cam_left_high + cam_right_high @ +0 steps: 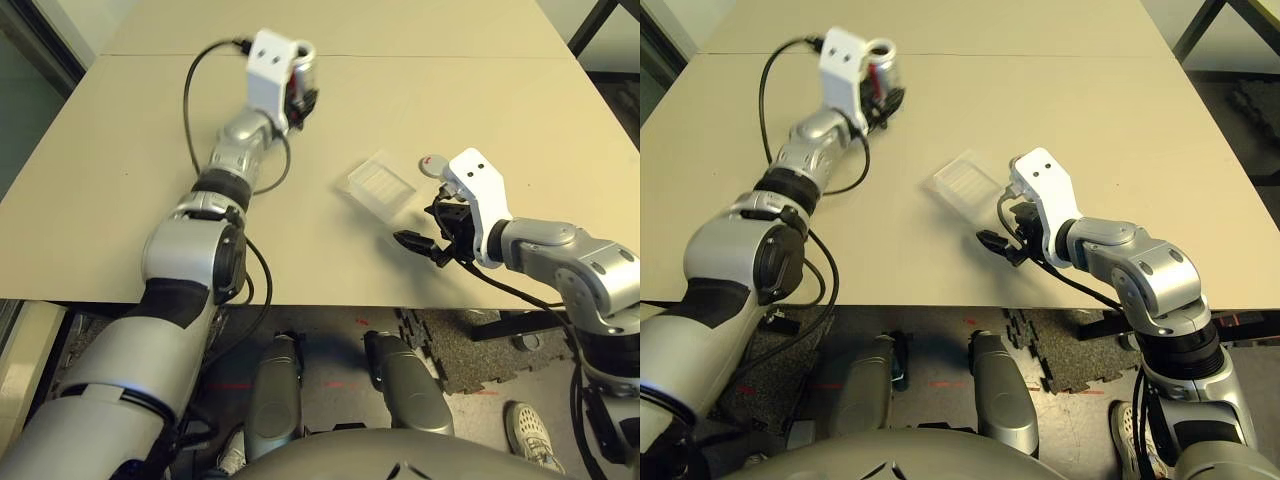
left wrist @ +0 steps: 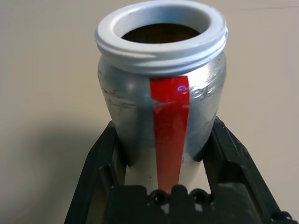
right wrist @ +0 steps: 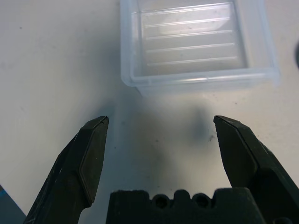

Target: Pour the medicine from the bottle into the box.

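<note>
My left gripper (image 2: 163,144) is shut on the silver-grey bottle (image 2: 161,93), its black fingers clamping the lower body on both sides of the red stripe. The bottle's mouth is uncapped and dark inside, and no medicine shows. In the head views the bottle (image 1: 885,68) is held at the far left of the table. The clear ribbed box (image 1: 378,183) lies at mid-table with nothing visible in it. My right gripper (image 3: 161,122) is open just short of the box's (image 3: 191,42) near wall, holding nothing. The round white cap (image 1: 432,163) lies just right of the box.
The tan table (image 1: 480,100) stretches bare behind and to the right of the box. A black cable (image 1: 190,110) loops off my left forearm over the table. The table's front edge (image 1: 330,302) runs just below my right gripper.
</note>
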Action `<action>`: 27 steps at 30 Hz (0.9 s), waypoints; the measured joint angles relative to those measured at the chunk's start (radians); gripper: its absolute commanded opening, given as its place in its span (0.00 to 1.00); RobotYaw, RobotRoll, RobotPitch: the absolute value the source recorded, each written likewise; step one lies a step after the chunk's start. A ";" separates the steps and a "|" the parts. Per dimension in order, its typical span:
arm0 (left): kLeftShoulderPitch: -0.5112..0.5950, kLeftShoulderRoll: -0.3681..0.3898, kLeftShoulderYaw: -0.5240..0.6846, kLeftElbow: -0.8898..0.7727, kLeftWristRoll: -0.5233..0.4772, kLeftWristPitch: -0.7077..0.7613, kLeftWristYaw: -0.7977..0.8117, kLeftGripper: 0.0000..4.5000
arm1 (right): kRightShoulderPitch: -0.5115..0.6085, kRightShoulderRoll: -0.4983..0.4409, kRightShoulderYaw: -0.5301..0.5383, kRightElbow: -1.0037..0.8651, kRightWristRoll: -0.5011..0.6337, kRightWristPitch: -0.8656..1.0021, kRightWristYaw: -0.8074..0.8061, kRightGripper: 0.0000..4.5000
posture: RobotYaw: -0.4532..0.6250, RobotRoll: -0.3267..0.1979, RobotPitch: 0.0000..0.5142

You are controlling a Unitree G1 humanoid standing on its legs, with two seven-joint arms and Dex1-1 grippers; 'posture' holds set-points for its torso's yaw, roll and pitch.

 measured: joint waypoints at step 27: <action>-0.552 -0.013 -1.279 0.026 1.236 -0.490 0.461 0.54 | -0.001 0.042 0.003 0.003 -0.009 -0.026 -0.033 1.00 | 0.27 0.62 0.30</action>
